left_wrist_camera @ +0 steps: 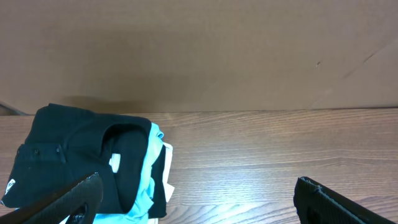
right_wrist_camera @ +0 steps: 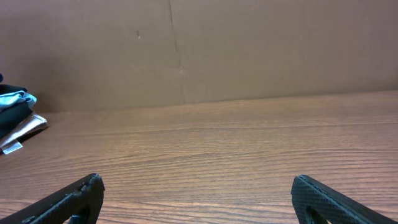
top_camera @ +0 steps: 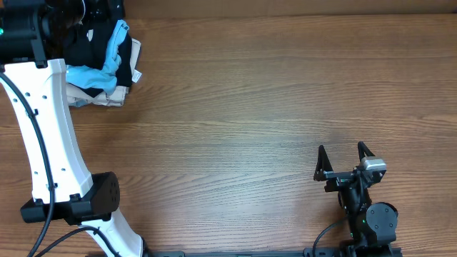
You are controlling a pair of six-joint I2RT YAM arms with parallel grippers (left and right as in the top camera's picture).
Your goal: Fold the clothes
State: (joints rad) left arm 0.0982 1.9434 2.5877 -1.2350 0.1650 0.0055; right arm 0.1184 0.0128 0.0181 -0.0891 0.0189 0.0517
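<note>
- Task item: the large black soft-fabric shirt (left_wrist_camera: 74, 155) lies bunched in the far left corner of the brown wood-grain table (top_camera: 250, 107). It sits on a small pile and is not yet spread out or folded.
- Pile: a crumpled light-blue garment (top_camera: 108, 57) and a pale beige folded garment (top_camera: 100, 96) lie against and beneath the shirt (top_camera: 91, 44), touching it.
- Left claw (left_wrist_camera: 199, 182): its jaws stand wide apart and hold nothing. It hangs high, just short of the pile.
- Governing relation: in the left wrist view the shirt lies ahead and to the left of the left claw's centre line. The left finger points at its near edge, and the right finger faces bare table.
- Long axis: none can be told, since the shirt is a compact bundle. A small white mark shows at its lower left edge.
- Right claw (top_camera: 341, 148): its jaws are spread fully and are empty. It sits at the near right of the table, well apart from the pile, which shows only at the far left edge of its own view (right_wrist_camera: 15, 106).
- Judgement: the left arm is far nearer. Its next move would need a shift leftward to centre on the black cloth and avoid catching the light-blue garment.
</note>
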